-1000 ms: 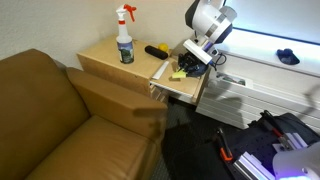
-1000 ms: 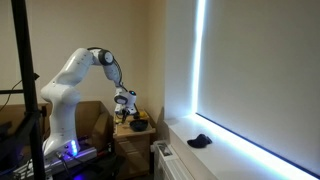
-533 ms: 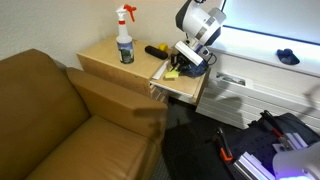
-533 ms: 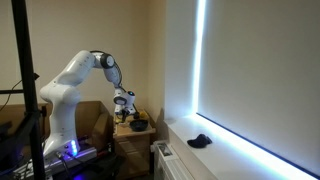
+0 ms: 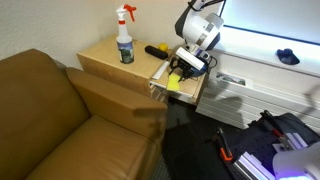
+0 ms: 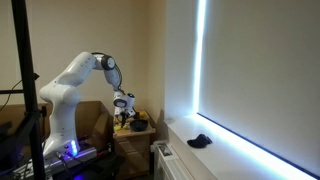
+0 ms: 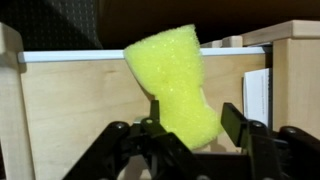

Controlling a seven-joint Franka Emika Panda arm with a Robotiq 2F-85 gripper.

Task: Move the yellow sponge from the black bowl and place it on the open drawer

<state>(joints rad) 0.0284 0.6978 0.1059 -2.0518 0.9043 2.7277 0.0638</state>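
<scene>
Nothing legible anywhere right now. The spray bottle, standing on the bench well apart from the tool, wears a label band, but it is too small and blurred to read. The yellow sponge, being released by the tool, shows no print.

Tilted yellow sponge over open drawer

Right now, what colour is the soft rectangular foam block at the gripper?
Bright yellow-green; the wrist view shows the sponge best.

yellow sponge: 1 | open drawer: 1 | spray bottle: 1 | sofa: 1 | cabinet: 1
</scene>
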